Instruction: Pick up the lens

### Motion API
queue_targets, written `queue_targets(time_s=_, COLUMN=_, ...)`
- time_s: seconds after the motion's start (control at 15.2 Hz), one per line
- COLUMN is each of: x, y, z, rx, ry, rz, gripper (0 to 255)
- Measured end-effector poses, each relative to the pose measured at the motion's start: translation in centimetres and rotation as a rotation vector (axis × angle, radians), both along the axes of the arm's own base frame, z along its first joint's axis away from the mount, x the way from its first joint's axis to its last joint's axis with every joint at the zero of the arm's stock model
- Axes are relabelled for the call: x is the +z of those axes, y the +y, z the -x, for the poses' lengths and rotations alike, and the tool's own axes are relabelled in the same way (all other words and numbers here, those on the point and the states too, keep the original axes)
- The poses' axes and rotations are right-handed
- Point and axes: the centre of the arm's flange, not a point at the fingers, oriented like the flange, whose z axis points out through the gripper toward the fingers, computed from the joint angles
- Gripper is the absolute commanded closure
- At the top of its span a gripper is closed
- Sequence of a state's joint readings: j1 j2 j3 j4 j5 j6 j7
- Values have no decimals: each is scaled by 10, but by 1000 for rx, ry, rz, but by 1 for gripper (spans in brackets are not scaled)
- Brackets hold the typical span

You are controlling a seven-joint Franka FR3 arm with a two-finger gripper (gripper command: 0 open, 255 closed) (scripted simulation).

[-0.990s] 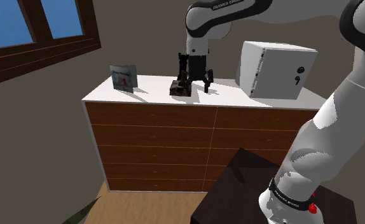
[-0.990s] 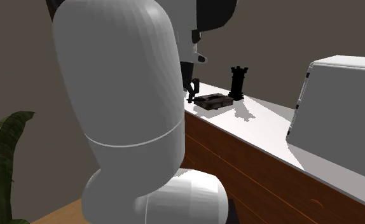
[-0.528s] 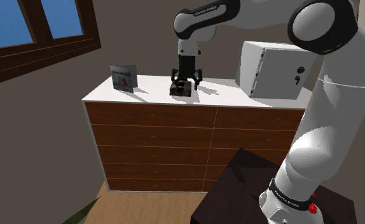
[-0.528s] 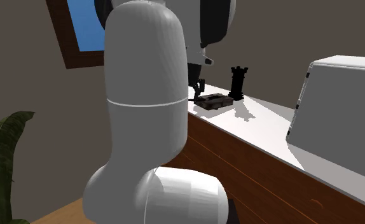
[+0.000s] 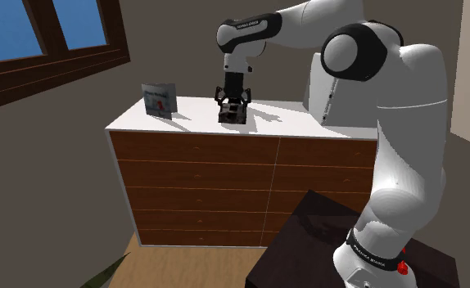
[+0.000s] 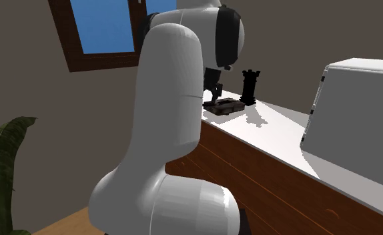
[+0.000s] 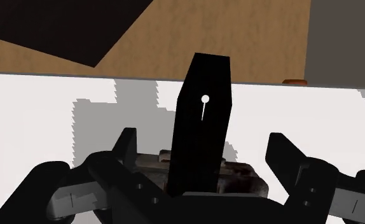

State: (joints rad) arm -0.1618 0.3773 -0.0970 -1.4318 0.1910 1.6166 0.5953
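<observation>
While the lens [image 5: 233, 116] lies flat on the white top of the dresser [image 5: 184, 117], between a small card [image 5: 160, 100] and a white box [image 6: 357, 113], the hand [image 5: 233, 104] stands directly over it. Its fingers [image 7: 127, 149] are spread apart, released, either side of the lens and clasping nothing.

lens [image 5: 234, 114] | look: small, dark, blocky body — blackish with brown-grey patches | pose: lying low and flat on its base | place: resting on the white top of the drawer chest [image 5: 184, 121], near the front edge — about midway along it in the shoulder view
</observation>
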Motion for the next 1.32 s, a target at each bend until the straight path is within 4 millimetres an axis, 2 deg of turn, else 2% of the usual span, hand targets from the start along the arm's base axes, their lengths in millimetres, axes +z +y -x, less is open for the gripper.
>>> queue_targets(time_s=0.46, x=-35, y=-4, z=-3, rx=-10, ry=0, rz=-1, gripper=0)
queue_targets(time_s=0.53, x=-37, y=-5, z=-3, rx=-10, ry=1, rz=-1, gripper=255)
queue_targets(time_s=1.19, x=-38, y=-5, z=-3, rx=-10, ry=0, rz=-1, gripper=255)
queue_targets(time_s=1.32, x=-32, y=-6, z=-3, rx=-11, ry=1, rz=-1, gripper=255)
